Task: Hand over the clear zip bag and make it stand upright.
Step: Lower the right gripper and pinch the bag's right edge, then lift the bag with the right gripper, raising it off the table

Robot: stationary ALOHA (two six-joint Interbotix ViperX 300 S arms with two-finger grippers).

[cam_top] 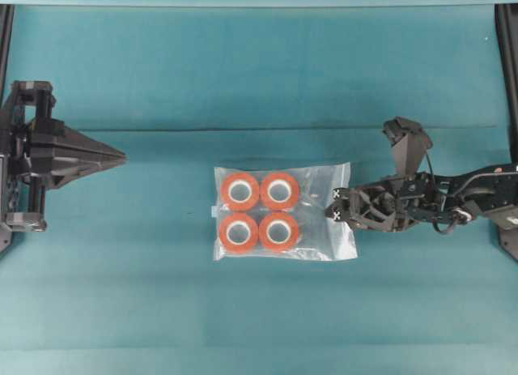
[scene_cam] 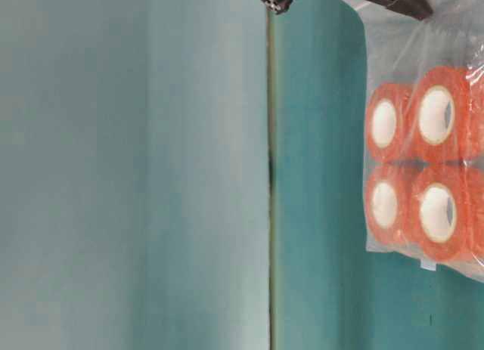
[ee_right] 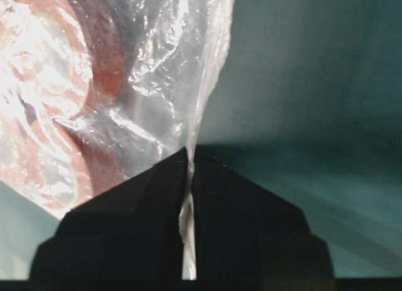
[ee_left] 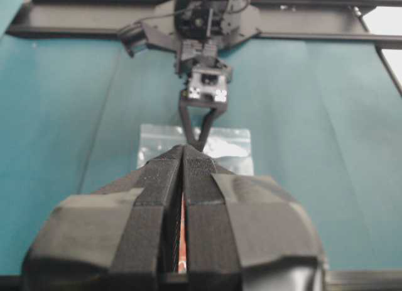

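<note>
The clear zip bag [cam_top: 324, 189] lies in the middle of the teal table with several orange-red rolls [cam_top: 259, 211] inside, grouped toward its left side. It also shows in the table-level view [scene_cam: 423, 161] and in the left wrist view [ee_left: 232, 143]. My right gripper [cam_top: 336, 206] is shut on the bag's right edge. In the right wrist view the crinkled plastic [ee_right: 144, 71] runs down between the closed fingertips of the right gripper [ee_right: 188, 156]. My left gripper [cam_top: 121, 157] is shut and empty at the far left, well away from the bag; it also shows in its own view [ee_left: 184, 149].
A teal cloth [cam_top: 162, 294] covers the table, with a crease [cam_top: 243, 130] across it behind the bag. Black frame rails stand at the left edge [cam_top: 5, 35] and right edge [cam_top: 508, 51].
</note>
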